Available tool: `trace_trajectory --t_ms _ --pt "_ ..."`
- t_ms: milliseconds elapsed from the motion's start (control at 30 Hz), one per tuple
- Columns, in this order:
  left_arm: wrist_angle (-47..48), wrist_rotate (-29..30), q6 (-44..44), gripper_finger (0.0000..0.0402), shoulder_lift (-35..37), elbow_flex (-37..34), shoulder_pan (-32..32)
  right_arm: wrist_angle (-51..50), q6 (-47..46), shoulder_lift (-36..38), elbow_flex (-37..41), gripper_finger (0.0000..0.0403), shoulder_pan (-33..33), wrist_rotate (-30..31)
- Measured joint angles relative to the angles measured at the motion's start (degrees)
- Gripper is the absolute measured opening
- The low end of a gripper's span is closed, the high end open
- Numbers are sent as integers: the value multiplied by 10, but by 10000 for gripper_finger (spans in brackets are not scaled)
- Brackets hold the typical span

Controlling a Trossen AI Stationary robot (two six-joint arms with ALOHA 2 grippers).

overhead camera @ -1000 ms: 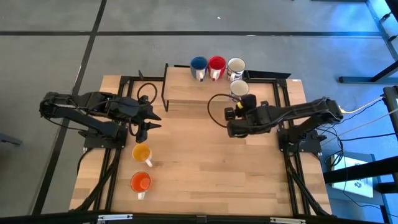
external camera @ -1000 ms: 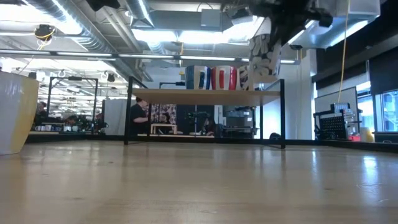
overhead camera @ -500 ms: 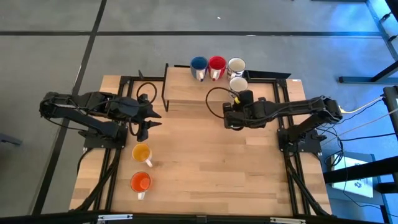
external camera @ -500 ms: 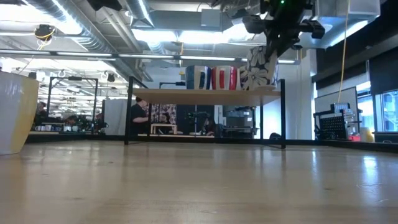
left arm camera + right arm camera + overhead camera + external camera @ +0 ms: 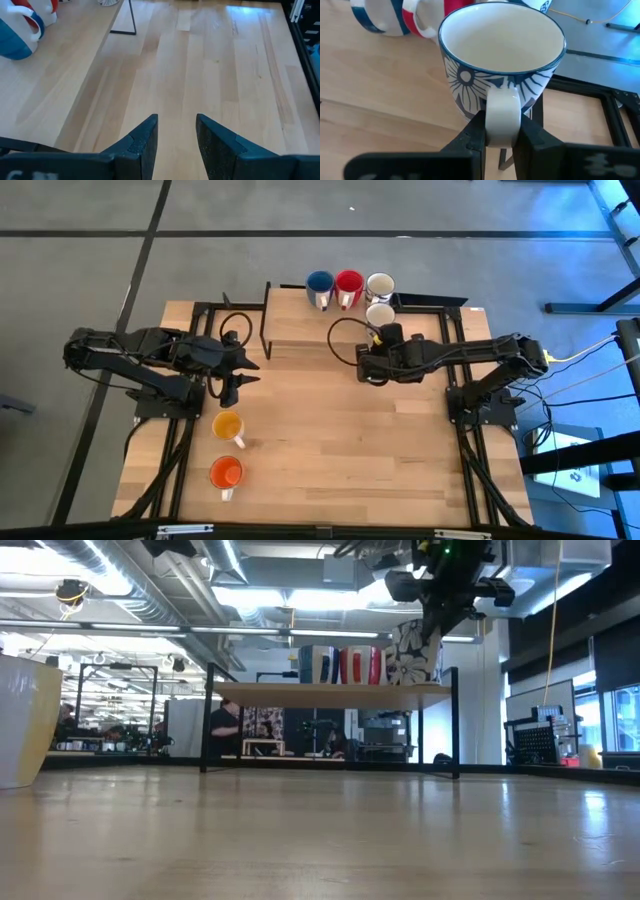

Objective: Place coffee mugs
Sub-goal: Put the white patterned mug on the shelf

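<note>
My right gripper [image 5: 502, 122] is shut on a white mug with dark flower print [image 5: 500, 55], at the right end of a raised wooden shelf [image 5: 300, 325]. The same mug shows in the high view [image 5: 381, 314] and the low view [image 5: 413, 650]. Blue [image 5: 319, 282], red [image 5: 348, 282] and a second white mug [image 5: 379, 285] stand in a row along the shelf's far edge. A yellow-orange mug [image 5: 228, 425] and an orange mug [image 5: 226, 473] stand on the table near the left side. My left gripper [image 5: 243, 380] hovers open above the table, beyond the yellow-orange mug. My right gripper pinches the flower mug's handle [image 5: 502, 105] between its two fingers [image 5: 476, 131], coming at a slant from the table's right side. The mug is upright, its mouth up, with its base at the level of the shelf top [image 5: 400, 688]; I cannot tell whether it rests there.
The shelf stands on thin black legs [image 5: 455, 725] over the table's far middle. Black frame rails [image 5: 450, 330] run beside the shelf's right end. Bare wood [image 5: 340, 440] lies in the table's middle and near right. People and benches show in the room behind.
My right gripper has carried the flower mug toward the far edge and down, from above the shelf's right end to the level of the shelf top. The mug has stayed upright. The left arm has kept still.
</note>
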State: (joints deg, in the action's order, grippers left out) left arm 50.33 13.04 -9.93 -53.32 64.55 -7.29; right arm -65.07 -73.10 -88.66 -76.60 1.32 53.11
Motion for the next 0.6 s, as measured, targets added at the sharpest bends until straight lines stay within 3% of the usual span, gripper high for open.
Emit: trace_trajectory --t_ms 300,600 --pt "-2 0 0 127 0 0 0 11 3 -11 0 46 0 7" --pt "-3 0 0 127 0 0 0 9 2 -14 0 126 1 4"
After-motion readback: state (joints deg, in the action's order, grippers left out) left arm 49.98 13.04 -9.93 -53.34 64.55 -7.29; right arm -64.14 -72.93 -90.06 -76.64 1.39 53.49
